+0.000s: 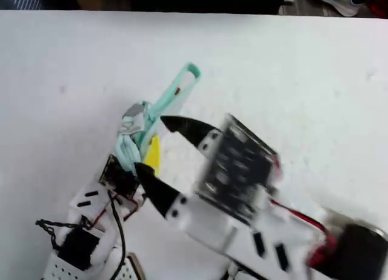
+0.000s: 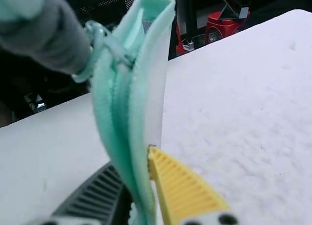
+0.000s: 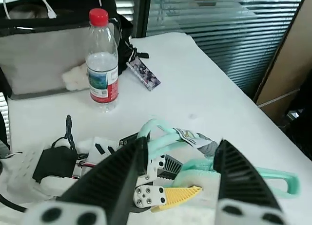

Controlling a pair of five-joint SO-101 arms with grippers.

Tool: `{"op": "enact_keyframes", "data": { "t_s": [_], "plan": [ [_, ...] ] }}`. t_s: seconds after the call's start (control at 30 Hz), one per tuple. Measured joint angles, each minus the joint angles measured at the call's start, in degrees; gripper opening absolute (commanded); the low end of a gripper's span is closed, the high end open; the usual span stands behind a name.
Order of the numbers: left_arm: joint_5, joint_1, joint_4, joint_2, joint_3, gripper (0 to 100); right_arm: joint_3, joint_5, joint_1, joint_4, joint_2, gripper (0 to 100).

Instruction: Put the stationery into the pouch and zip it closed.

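Pouch (image 2: 129, 108), mint green, is held edge-up over the table (image 1: 291, 68) by the left gripper (image 2: 134, 159), whose yellow and grey jaws are clamped on one end of it. In the high view its long loop (image 1: 189, 74) is seen pointing away from the arms, with a grey tag (image 1: 133, 113) bunched near the middle. The right gripper (image 1: 151, 143) is placed just beside the pouch, its black jaws wide apart and closed on nothing. Whether the stationery lies inside cannot be told. Along the stretch shown in the left wrist view the zip appears still partly open, with a ring pull (image 2: 97, 40) near its far end, so the step in hand is judged to be the zipping. For the next move, the pull would need to be pinched by the right jaws and drawn along the zip while the pouch is clamped and taut. A fine approach is called for by the small, dangling ring.
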Motion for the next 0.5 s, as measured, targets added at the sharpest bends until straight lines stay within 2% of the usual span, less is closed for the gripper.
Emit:
{"op": "enact_keyframes", "data": {
  "t_s": [0.27, 0.5],
  "plan": [
    [0.00, -0.09, -3.96, 0.09, 2.11, 2, 0.00, -13.63, -1.14, -0.18, -1.41, 21.6],
    [0.00, -0.09, -4.13, 0.09, 2.29, 2, 0.53, -15.21, -7.30, -0.18, 1.14, 21.6]
  ]
}}
